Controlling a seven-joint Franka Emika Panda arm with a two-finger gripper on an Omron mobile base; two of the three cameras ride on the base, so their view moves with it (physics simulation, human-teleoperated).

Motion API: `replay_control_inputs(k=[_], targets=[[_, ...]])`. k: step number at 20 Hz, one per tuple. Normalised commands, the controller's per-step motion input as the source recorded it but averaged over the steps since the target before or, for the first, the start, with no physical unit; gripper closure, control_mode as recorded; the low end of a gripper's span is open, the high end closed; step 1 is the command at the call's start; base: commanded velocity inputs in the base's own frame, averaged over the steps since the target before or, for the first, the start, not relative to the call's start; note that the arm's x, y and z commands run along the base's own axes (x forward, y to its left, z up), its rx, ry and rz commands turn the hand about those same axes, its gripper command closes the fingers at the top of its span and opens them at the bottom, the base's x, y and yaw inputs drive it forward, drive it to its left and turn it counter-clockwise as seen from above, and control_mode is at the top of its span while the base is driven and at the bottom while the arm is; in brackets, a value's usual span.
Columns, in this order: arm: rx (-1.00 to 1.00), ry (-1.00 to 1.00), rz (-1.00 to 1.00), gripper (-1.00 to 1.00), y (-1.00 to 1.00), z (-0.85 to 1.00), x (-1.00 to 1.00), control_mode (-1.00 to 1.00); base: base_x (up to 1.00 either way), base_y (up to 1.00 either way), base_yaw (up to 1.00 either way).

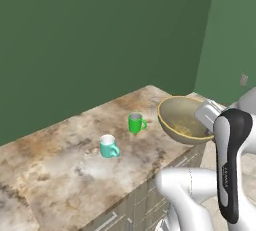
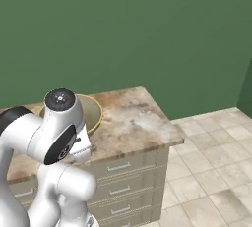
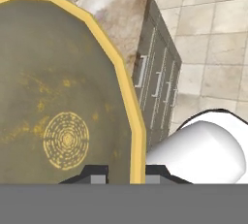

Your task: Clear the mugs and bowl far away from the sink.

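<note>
My gripper (image 3: 127, 173) is shut on the yellow rim of the tan-olive bowl (image 3: 63, 97), one fingertip inside and one outside. The bowl (image 1: 181, 120) hangs tilted over the counter's right end, its inside facing the camera, and the gripper (image 1: 207, 114) holds its right edge. From the right base view the bowl (image 2: 93, 113) peeks out behind my arm. The green mug (image 1: 135, 123) stands upright on the counter left of the bowl. The teal mug (image 1: 108, 146) stands a little nearer and further left. The sink is out of view.
The marble counter (image 1: 60, 165) runs left along a green wall and ends at a corner (image 2: 170, 135) on the right. Grey drawer fronts (image 2: 123, 167) lie below it. Tiled floor (image 2: 211, 172) spreads to the right.
</note>
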Motion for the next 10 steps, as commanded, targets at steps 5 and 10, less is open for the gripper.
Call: replay_control_inputs(k=[5,10], targets=[[0.00,0.01,-0.12,1.00,-0.09,-0.07,0.15,-1.00,0.40,-0.22,-0.47],[0.01,0.02,-0.42,1.00,-0.36,-0.29,0.78,-1.00,0.00,0.00,0.00]])
